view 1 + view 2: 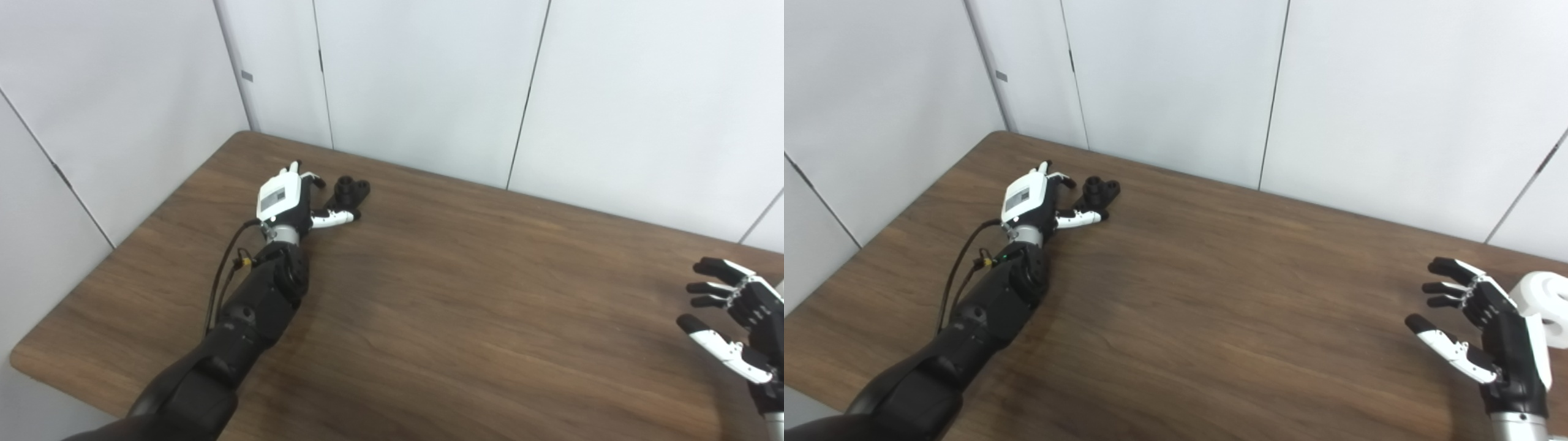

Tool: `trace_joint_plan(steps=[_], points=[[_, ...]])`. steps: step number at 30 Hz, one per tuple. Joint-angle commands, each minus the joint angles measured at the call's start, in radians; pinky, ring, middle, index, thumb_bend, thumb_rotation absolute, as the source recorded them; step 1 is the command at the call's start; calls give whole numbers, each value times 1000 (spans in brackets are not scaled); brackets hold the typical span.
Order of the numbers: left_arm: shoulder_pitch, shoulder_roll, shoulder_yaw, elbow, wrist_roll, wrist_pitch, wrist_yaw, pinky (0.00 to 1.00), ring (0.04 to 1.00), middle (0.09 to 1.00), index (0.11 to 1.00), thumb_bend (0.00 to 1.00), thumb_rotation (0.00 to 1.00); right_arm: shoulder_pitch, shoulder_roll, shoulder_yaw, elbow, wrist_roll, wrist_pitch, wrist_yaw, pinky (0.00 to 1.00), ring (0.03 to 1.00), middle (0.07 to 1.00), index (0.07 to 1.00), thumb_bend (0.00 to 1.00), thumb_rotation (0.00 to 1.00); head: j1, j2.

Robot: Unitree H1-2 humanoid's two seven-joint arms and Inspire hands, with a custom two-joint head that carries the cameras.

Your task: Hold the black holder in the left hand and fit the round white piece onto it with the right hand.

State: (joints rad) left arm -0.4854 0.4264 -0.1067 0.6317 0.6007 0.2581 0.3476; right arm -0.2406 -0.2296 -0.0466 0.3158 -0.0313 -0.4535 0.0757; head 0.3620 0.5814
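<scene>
Left hand (286, 202) lies spread on the counter (429, 294), black holder (350, 191) beside its palm, between thumb and fingers, ungrasped; it should close round it squarely. Right hand (1488, 334) waits spread, round white piece (1543, 300) just behind it.

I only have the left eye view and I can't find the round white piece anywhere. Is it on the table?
Observer: Yes. The right eye view shows the round white piece at the table's far right edge, outside your frame.
Operator: Where is it relative to the right robot hand?
Observer: Just behind the right robot hand; whether they touch, I cannot tell.
Operator: Is that robot hand holding it?
Observer: No. Its open palm faces away from the piece, toward the left robot hand and the black holder.
</scene>
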Motion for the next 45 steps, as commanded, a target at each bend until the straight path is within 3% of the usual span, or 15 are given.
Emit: trace_joint_plan(steps=[1, 13, 25, 45], points=[[-37, 4, -4, 6, -8, -26, 10, 1000, 1000, 995, 707, 842, 336, 147, 26, 13, 66, -10, -16, -14, 557, 636, 732, 715, 630, 366, 0, 1], [-31, -28, -5, 28, -53, -37, 19, 959, 1000, 973, 691, 850, 311, 161, 27, 10, 37, -1, -11, -6, 548, 629, 727, 710, 627, 357, -4, 14], [-33, -22, -36, 71, -44, -49, 34, 949, 1000, 979, 701, 853, 313, 168, 30, 9, 15, 10, -5, -2, 541, 623, 725, 709, 634, 355, -12, 23], [-44, -35, -37, 114, -81, -99, 54, 930, 1000, 957, 695, 845, 269, 188, 30, 9, -27, 13, 13, 4, 545, 632, 727, 710, 652, 383, -23, 40]])
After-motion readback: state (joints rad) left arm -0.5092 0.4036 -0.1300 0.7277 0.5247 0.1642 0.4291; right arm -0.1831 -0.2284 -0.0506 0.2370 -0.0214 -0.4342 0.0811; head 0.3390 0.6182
